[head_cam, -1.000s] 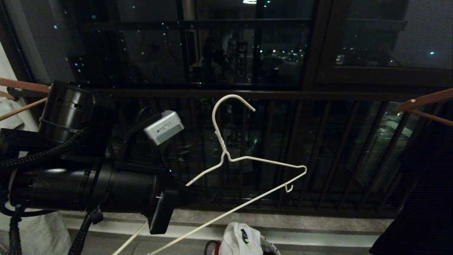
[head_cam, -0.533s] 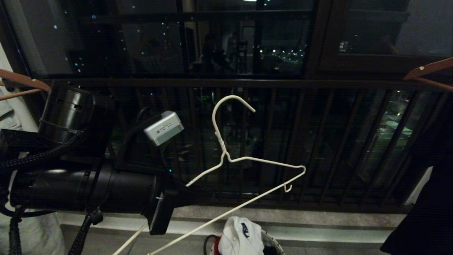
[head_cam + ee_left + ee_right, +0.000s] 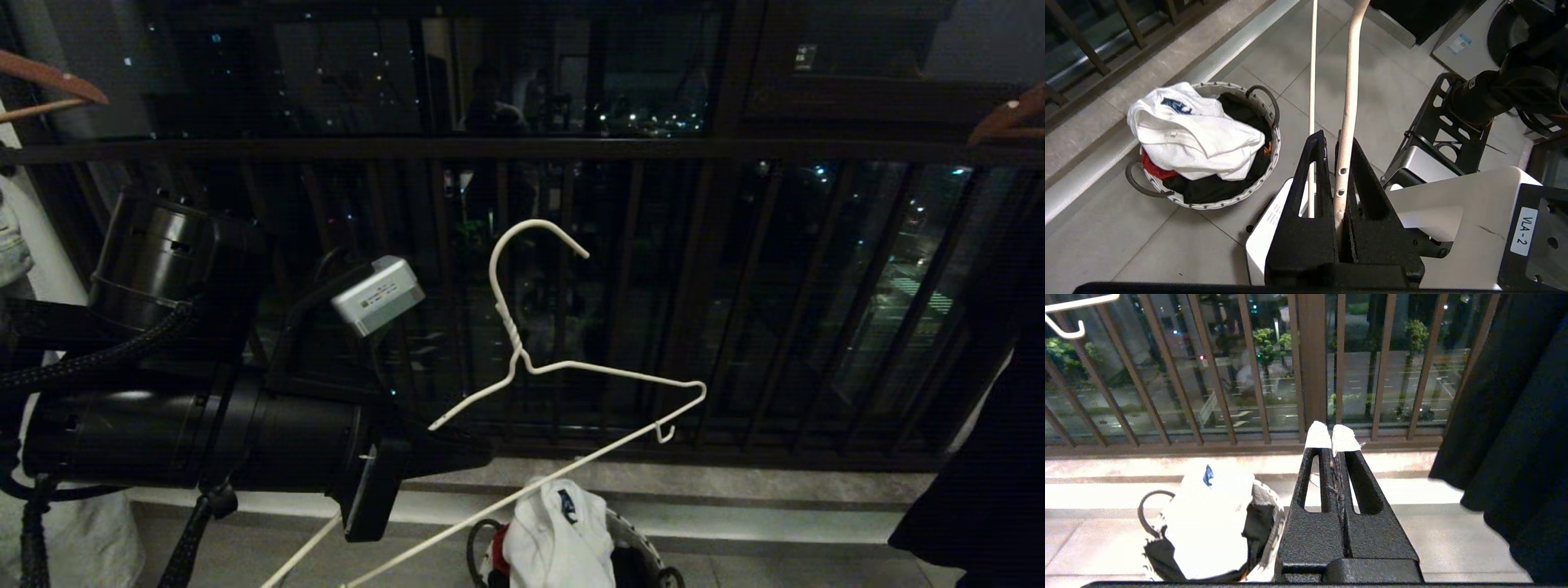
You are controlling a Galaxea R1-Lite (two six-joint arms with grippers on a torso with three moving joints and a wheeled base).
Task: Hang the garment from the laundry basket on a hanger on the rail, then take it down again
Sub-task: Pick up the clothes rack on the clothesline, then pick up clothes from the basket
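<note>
White wire hanger (image 3: pixel 571 371) is clamped in our left gripper (image 3: pixel 1338 163), hook up; right gripper (image 3: pixel 1332 439) pinched together, empty, off to the right of the laundry basket (image 3: pixel 1265 163).

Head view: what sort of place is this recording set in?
Most likely an enclosed apartment balcony used for drying laundry, at night. A dark barred railing stands before windows with city lights beyond, a laundry basket of clothes sits on the tiled floor, and brown wooden hangers hang at the edges.

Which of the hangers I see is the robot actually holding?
The thin white wire hanger, clamped in the left hand. The brown wooden hangers sit untouched at the edges.
</note>
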